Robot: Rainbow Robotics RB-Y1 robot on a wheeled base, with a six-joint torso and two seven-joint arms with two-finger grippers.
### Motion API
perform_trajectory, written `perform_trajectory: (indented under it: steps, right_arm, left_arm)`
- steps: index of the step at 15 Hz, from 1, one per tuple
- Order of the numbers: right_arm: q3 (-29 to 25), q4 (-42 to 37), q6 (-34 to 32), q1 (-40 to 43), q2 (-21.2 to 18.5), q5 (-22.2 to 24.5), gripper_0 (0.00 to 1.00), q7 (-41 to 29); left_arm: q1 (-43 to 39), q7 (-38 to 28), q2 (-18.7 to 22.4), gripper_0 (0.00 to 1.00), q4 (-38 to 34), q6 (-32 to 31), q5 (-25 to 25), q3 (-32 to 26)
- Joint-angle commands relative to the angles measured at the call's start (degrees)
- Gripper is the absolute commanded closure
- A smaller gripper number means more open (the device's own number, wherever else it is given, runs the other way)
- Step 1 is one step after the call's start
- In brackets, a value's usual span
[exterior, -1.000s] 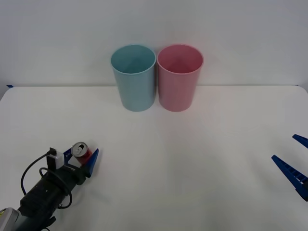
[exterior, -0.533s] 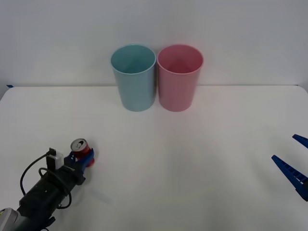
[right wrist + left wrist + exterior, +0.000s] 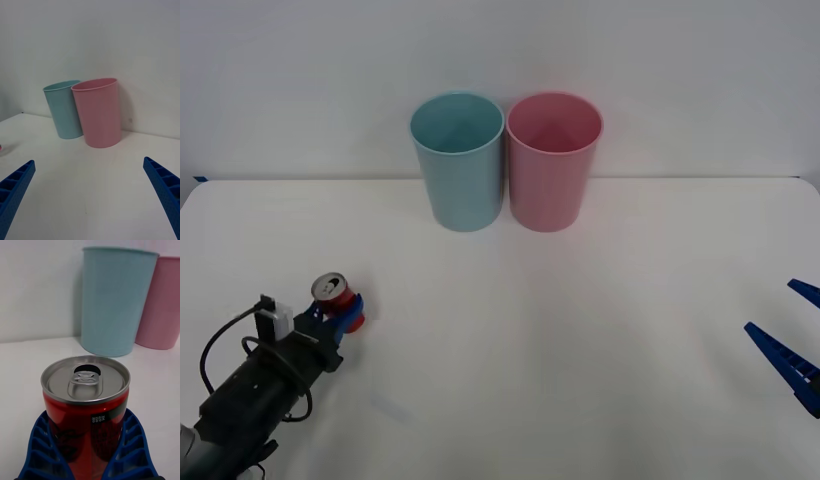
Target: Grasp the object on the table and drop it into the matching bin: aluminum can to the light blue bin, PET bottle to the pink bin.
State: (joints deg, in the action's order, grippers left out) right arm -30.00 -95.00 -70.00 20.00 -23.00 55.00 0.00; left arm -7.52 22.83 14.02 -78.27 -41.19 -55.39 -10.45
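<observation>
The aluminum can [image 3: 333, 291] is over the left front part of the table [image 3: 580, 330], clamped between the blue ribbed fingers [image 3: 131, 442] of the left gripper [image 3: 340, 312]. The jaws have closed round the lower body of the can, one finger on each side, so the silver lid and pull tab stay clear above them. Holding it low and from the sides looks meant to keep the can upright for carrying and to let it fall freely once released. Whether its base touches the table or is just off it cannot be told.

The can's long axis runs vertically, lid upward; in the left wrist view the tab's opening lies on the side of the lid toward the bins.

The light blue bin [image 3: 459, 160] and the pink bin [image 3: 553, 160] stand upright at the back of the table, just beside each other, the blue one to the robot's left, well apart from the can. The blue one is this can's proper destination.

The right gripper [image 3: 792, 352] waits at the table's right edge, jaws spread wide and holding nothing.
</observation>
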Motion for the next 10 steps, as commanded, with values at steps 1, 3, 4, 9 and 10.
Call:
perform_trajectory:
  steps: [1,3,4,9,10]
  right_arm:
    - [0.0,0.0,0.0,0.0,0.0,0.0,0.0,0.0]
    - [0.0,0.0,0.0,0.0,0.0,0.0,0.0,0.0]
    - [0.0,0.0,0.0,0.0,0.0,0.0,0.0,0.0]
    - [0.0,0.0,0.0,0.0,0.0,0.0,0.0,0.0]
    - [0.0,0.0,0.0,0.0,0.0,0.0,0.0,0.0]
  left_arm:
    - [-1.0,-4.2,0.22,1.0,-5.05,-0.03,0.45,-0.62]
    - [-1.71,-8.42,0.22,1.0,-9.27,-0.03,-0.86,-1.32]
    - [-1.8,-11.06,0.22,1.0,-11.55,0.06,-0.95,-1.59]
    - [-1.8,-21.25,0.13,1.0,-19.99,0.5,-2.8,-2.73]
    - [-1.8,-24.15,0.22,1.0,-22.1,0.85,-4.03,-3.17]
